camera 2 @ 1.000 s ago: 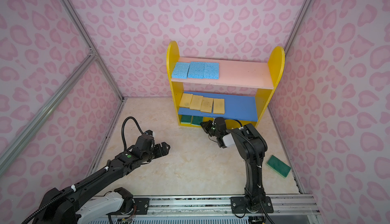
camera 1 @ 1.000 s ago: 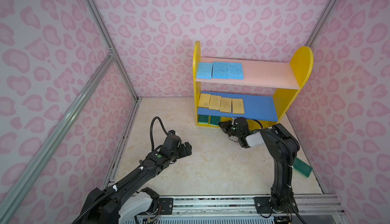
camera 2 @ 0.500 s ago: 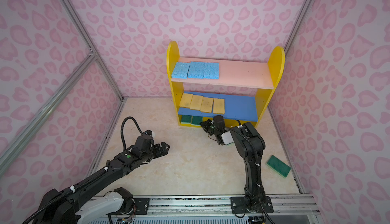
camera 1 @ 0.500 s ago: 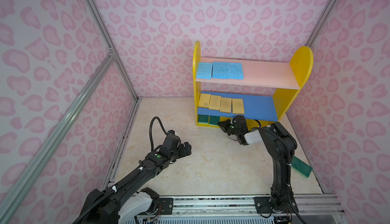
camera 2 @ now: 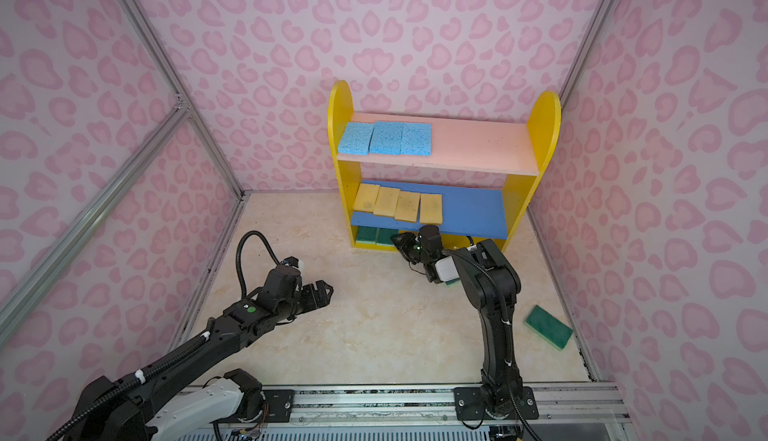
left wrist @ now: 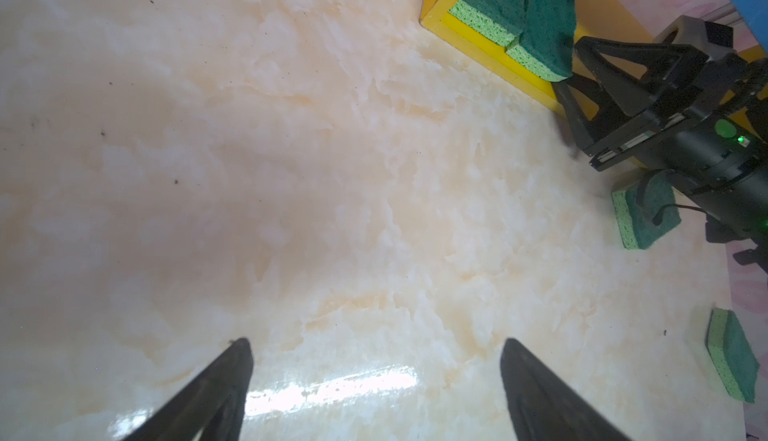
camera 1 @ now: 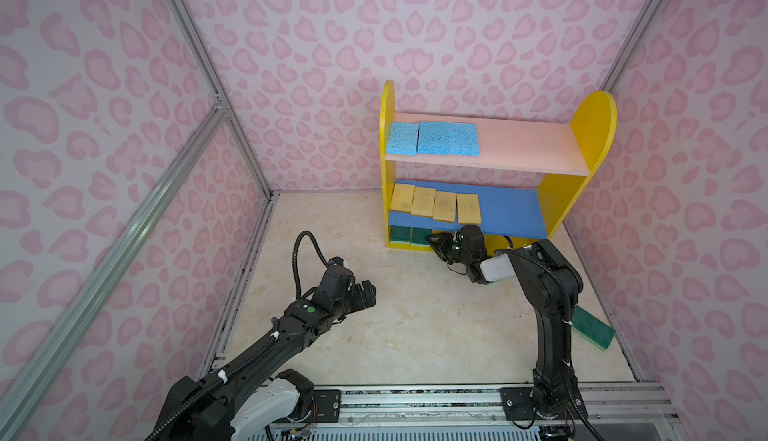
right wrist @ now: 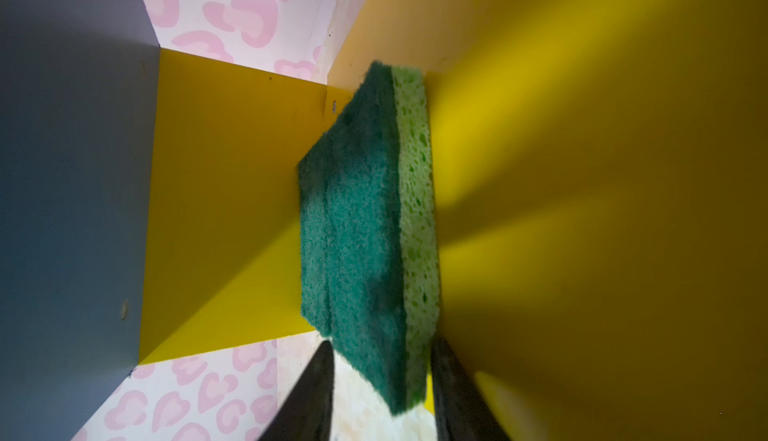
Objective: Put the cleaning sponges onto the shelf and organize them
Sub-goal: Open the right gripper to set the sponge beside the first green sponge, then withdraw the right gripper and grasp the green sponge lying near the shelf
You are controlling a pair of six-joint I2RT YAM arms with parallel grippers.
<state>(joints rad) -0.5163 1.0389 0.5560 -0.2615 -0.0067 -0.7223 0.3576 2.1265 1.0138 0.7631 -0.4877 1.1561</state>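
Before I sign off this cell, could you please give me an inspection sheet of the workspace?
Surface: pale marbled tabletop, few dark specks.
Job's things: shelf holds three blue sponges on its pink board, four yellow sponges on its blue board, two green sponges on its base; loose green sponge under the right arm, stray green sponge by the right wall.
Clutter: nothing seen.
Claws: left claw open, empty, above the tabletop; right claw at the base, fingers either side of the outer green sponge, grip unclear.
Cables: black cable loops above the left arm.
Surroundings: pink patterned walls, metal frame bars, front rail.
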